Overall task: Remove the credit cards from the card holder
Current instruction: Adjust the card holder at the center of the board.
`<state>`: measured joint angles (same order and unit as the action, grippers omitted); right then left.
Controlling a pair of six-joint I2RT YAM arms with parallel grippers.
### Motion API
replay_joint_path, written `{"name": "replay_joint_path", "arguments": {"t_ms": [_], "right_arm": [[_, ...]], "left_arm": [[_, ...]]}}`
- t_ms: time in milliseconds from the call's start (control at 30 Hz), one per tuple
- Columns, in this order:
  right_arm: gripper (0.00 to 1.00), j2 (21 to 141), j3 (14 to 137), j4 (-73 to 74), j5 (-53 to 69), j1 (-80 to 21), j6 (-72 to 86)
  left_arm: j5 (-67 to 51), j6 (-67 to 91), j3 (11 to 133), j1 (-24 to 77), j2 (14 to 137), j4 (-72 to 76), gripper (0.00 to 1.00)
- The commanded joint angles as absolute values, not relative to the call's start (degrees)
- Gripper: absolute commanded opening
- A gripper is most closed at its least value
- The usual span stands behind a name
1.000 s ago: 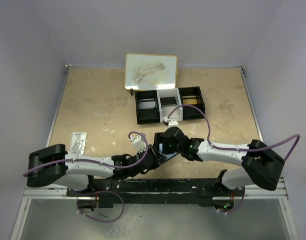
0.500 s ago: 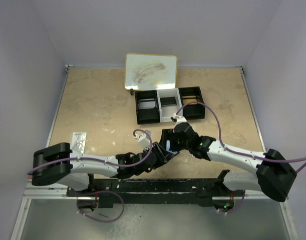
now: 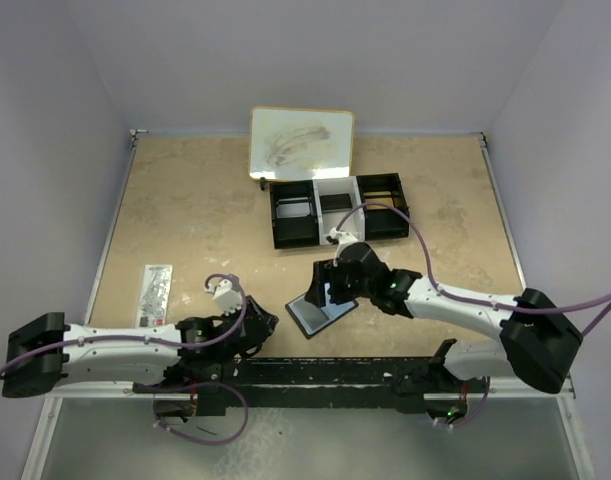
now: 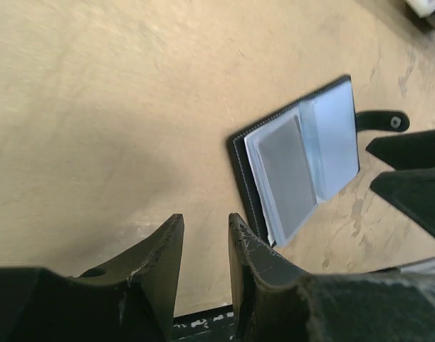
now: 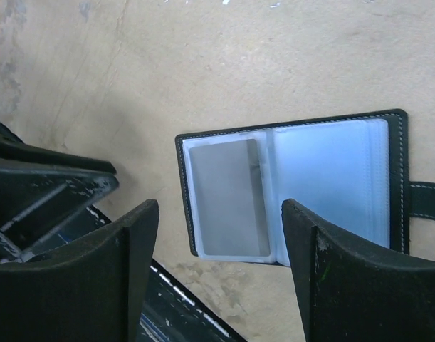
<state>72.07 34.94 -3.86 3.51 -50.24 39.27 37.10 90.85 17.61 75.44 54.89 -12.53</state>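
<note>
card holder [image 3: 313, 316] is lying open and flat on the table [image 3: 185, 200] near the arms' bases, pockets facing up, which is likely keeping the grey card [image 5: 228, 199] in one pocket reachable from above. right gripper [image 5: 218, 214] is hovering over it with jaws spread wide and empty, seemingly lining up on that card. left gripper [image 4: 203, 249] is sitting off to the holder's near-left side, fingers only narrowly parted and pinching nothing, perhaps ready to pin the cover. the holder's long axis is running diagonally, its snap tab [image 5: 425, 199] end pointing away toward the tray [image 3: 275, 215].
</note>
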Motion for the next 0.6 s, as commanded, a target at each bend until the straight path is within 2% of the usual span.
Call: {"name": "replay_joint_path", "arguments": {"t_ms": [0,167,567], "right_arm": [[0.73,75.04,40.31,-2.07,0.27,-53.20,35.50],[0.73,81.09,43.90,-0.15,-3.22,-57.35,34.23],[0.75,89.28,48.21,2.94,-6.17,-60.25,32.00]], "left_arm": [[43.79,95.71,18.25,75.47,47.03,-26.47,0.29],[45.23,97.18,19.32,75.42,42.86,-30.75,0.30],[45.37,94.10,21.36,75.41,43.56,-30.32,0.33]]}}
